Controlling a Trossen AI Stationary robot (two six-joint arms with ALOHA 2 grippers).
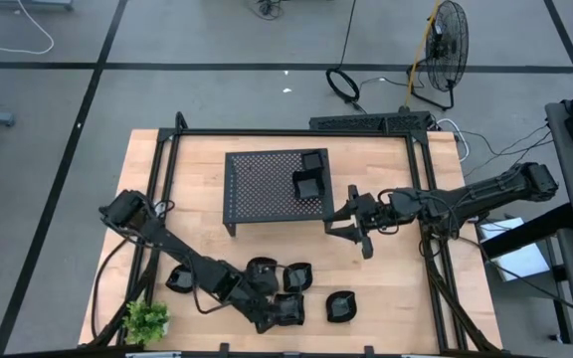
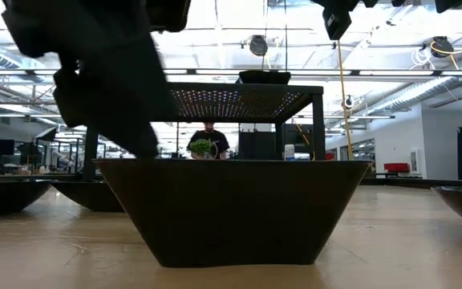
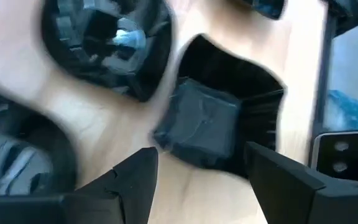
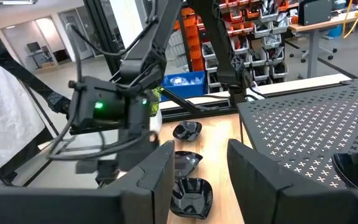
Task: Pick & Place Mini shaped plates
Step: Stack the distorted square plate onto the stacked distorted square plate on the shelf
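Observation:
Several mini shaped plates, glossy black, lie on the wooden table near its front edge: a square one (image 3: 222, 118), a round one (image 3: 104, 43) and others (image 1: 341, 306) (image 1: 180, 280). Two more (image 1: 307, 184) (image 1: 312, 159) sit on top of the black perforated rack (image 1: 267, 184). My left gripper (image 3: 201, 158) is open and slants down over the square plate (image 1: 288, 310), one finger on either side of its near corner; no touch shows. My right gripper (image 1: 351, 229) hangs open and level above the table, right of the rack.
A small green plant (image 1: 147, 320) stands at the table's front left corner. A black frame (image 1: 421, 199) runs around the tabletop. The low view is filled by a square plate (image 2: 231, 209) close to the camera. Bare wood shows right of the plates.

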